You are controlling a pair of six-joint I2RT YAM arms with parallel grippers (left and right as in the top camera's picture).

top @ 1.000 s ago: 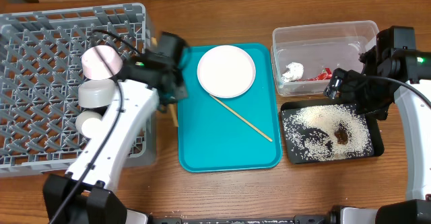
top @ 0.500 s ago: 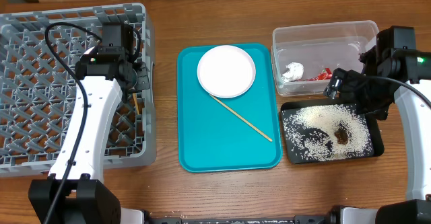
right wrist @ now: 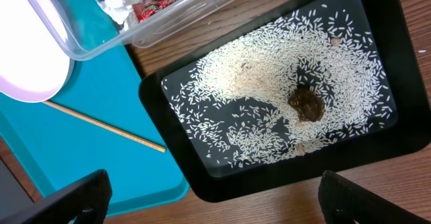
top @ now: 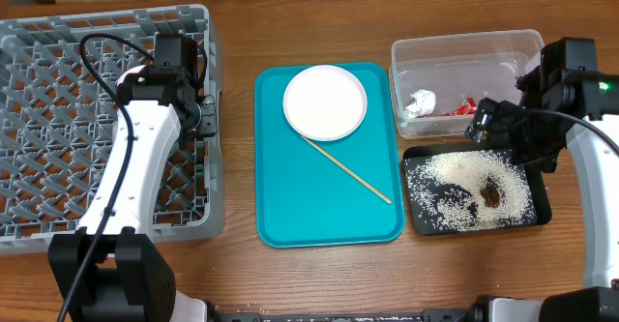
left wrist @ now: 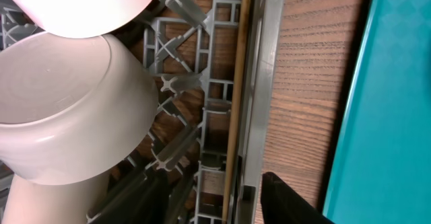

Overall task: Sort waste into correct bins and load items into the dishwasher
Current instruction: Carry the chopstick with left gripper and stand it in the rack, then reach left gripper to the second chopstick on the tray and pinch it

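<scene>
**Chopstick (left wrist: pixel 237 83) lies along the rack's (top: pixel 58 119) right edge**
Our left gripper (left wrist: pixel 212 190) stands spread, the stick loose between its jaws, so we lift straight up and avoid snagging it. Our right gripper (right wrist: pixel 215 204) hangs wide and empty over the rice tray (right wrist: pixel 269 175). The second chopstick (top: pixel 346 168) waits on the teal tray (top: pixel 290 206).

I counted one dish rack (top: pixel 48 119), one teal tray (top: pixel 319 216), one white plate (top: pixel 325 102) and two chopsticks: the tray chopstick (top: pixel 346 169) and the rack chopstick (left wrist: pixel 237 96). There were three bowls, a pinkish bowl (left wrist: pixel 94 5), a grey bowl (left wrist: pixel 67 109) and a small white bowl; two bins, a clear tub (top: pixel 464 42) and a black tray (right wrist: pixel 404 136); one napkin (top: pixel 422 102), one wrapper (top: pixel 456 107), one brown bit (right wrist: pixel 306 104), and rice grains (right wrist: pixel 236 83) beyond my counting
</scene>
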